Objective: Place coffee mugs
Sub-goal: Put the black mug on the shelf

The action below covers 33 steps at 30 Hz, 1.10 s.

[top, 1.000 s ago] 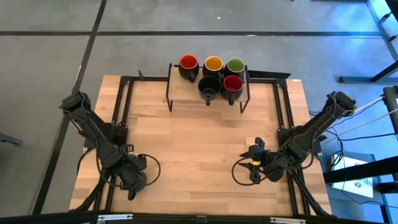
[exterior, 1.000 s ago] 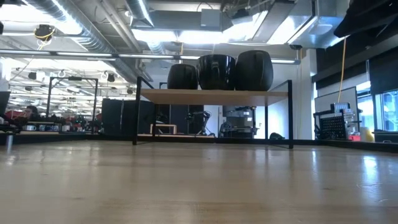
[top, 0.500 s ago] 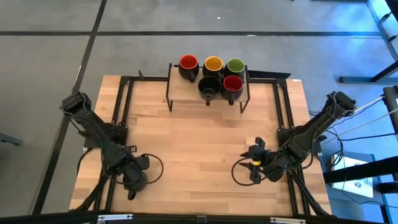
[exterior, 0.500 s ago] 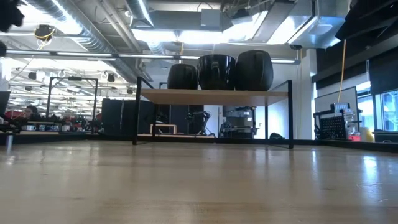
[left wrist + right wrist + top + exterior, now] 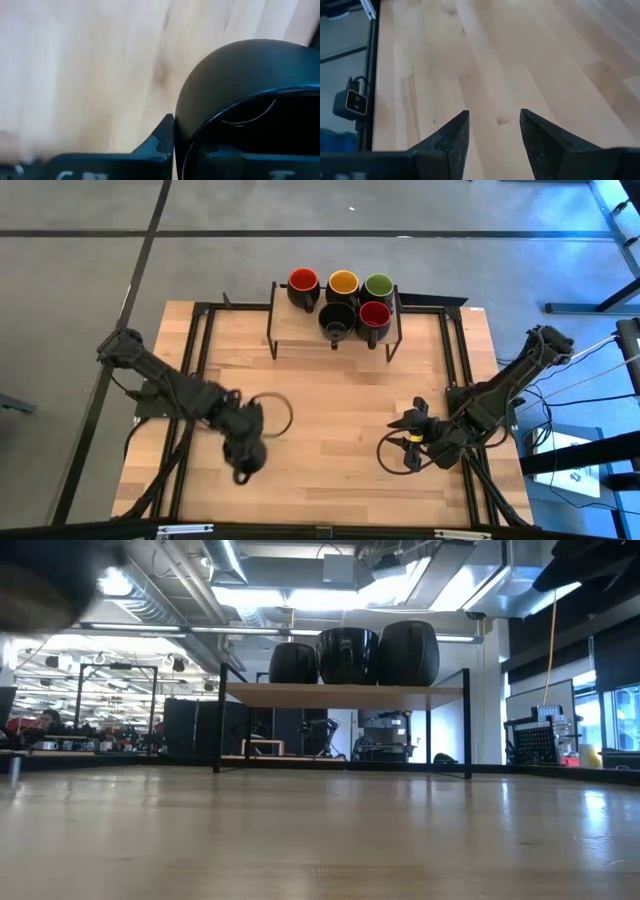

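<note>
I carry a black ceramic mug (image 5: pixel 240 100) clamped in my left tool (image 5: pixel 244 452), well short of the black-framed wooden shelf (image 5: pixel 300 326) holding five black mugs (image 5: pixel 341 300) ahead. My right tool (image 5: pixel 408 442) hangs wide, empty, equally distant.

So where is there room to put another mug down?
The shelf is bare on its front left, beside the black mug; its back row is full. The table is bare between the left gripper, holding a mug, and the right gripper.
</note>
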Each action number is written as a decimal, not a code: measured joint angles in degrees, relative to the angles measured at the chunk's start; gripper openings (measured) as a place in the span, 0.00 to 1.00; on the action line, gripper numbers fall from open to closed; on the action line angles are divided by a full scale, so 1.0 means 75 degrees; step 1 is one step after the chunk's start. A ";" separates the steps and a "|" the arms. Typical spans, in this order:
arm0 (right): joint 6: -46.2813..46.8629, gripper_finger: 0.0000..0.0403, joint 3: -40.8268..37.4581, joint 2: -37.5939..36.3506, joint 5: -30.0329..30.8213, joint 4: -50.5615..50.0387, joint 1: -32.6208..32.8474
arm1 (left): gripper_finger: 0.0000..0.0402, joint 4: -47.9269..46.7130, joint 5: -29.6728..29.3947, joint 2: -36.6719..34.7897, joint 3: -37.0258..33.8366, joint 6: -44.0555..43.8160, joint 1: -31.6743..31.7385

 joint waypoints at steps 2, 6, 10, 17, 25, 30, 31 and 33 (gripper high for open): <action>-0.0002 0.41 0.0000 -0.0159 0.0131 -0.0084 0.0001 | 0.03 -0.0149 -0.0233 0.0002 0.0637 0.0321 0.0433; -0.0002 0.41 0.0000 -0.0452 0.0234 -0.0192 -0.0001 | 0.03 -0.0654 -0.0985 -0.0009 0.1545 0.0815 0.1237; -0.0005 0.41 0.0000 -0.0548 0.0405 -0.0466 -0.0001 | 0.03 -0.0869 -0.1731 -0.0006 0.2075 0.1160 0.1862; 0.0030 0.41 0.0000 -0.0548 0.0613 -0.0585 -0.0354 | 0.03 -0.1070 -0.2274 0.0240 0.3125 0.2271 0.2980; -0.0202 0.41 0.0000 -0.0548 0.0248 -0.0786 -0.1053 | 0.03 -0.1558 -0.2556 0.1223 0.4620 0.4207 0.4709; -0.0203 0.41 0.0000 -0.0548 -0.0004 -0.0853 -0.1365 | 0.03 -0.1442 -0.2528 0.1899 0.5359 0.5238 0.5908; -0.0201 0.41 0.0000 -0.0548 -0.0016 -0.0907 -0.1406 | 0.03 -0.1462 -0.2447 0.2036 0.5450 0.5399 0.6129; -0.0170 0.41 0.0000 -0.0548 -0.0018 -0.1007 -0.1466 | 0.03 -0.1463 -0.2160 0.2311 0.5606 0.5596 0.6552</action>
